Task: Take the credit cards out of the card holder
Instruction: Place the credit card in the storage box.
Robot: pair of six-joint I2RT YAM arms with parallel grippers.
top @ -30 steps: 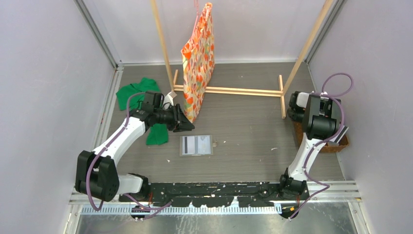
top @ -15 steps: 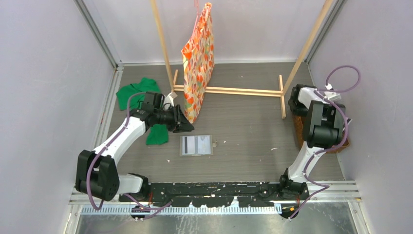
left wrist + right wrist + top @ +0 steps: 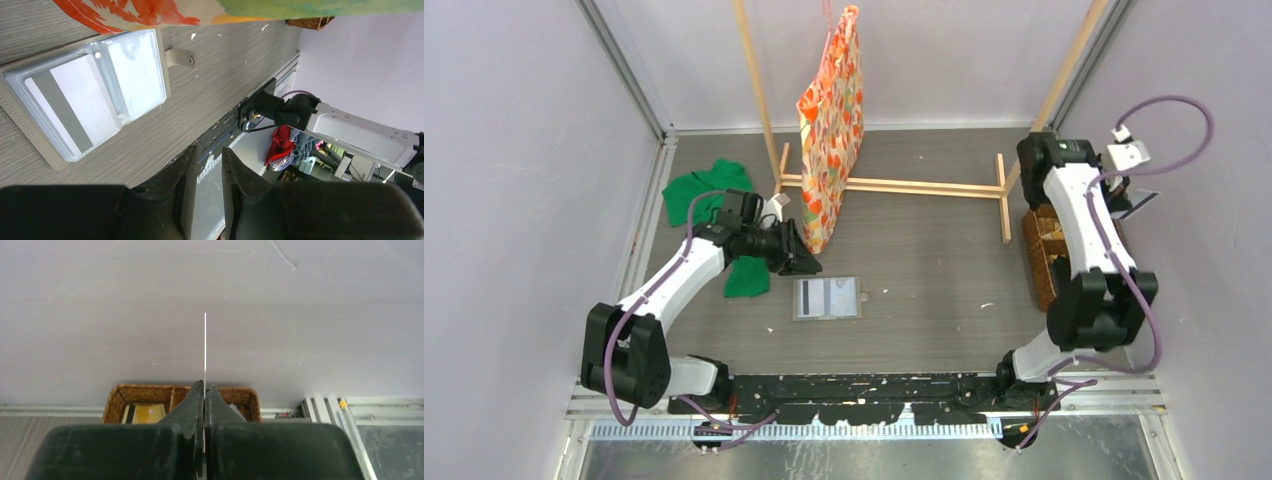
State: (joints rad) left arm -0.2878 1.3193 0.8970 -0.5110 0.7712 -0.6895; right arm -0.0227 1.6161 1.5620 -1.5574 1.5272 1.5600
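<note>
The card holder (image 3: 827, 298) lies open and flat on the table, a white card with a grey stripe (image 3: 60, 107) showing in its left pocket (image 3: 85, 95). My left gripper (image 3: 809, 262) hovers just behind and left of it. Its fingers (image 3: 187, 175) stand a narrow gap apart, with nothing between them (image 3: 207, 165). My right gripper (image 3: 1130, 195) is raised over the wicker basket (image 3: 1046, 250) by the right wall, shut on a thin credit card (image 3: 1144, 198). In the right wrist view that card (image 3: 205, 350) is seen edge-on, sticking out past the fingertips (image 3: 204, 386).
The basket (image 3: 120, 395) holds a yellow card (image 3: 145, 414) and a pale one. A floral bag (image 3: 832, 120) hangs from a wooden rack (image 3: 894, 185) at the back. Green cloths (image 3: 699, 190) lie behind and beside the left arm. The right wall stands close to the raised card.
The right arm has swung up and back from low beside the basket to high above it, carrying the card. The left gripper has stayed in place, its gap narrowing slightly.
</note>
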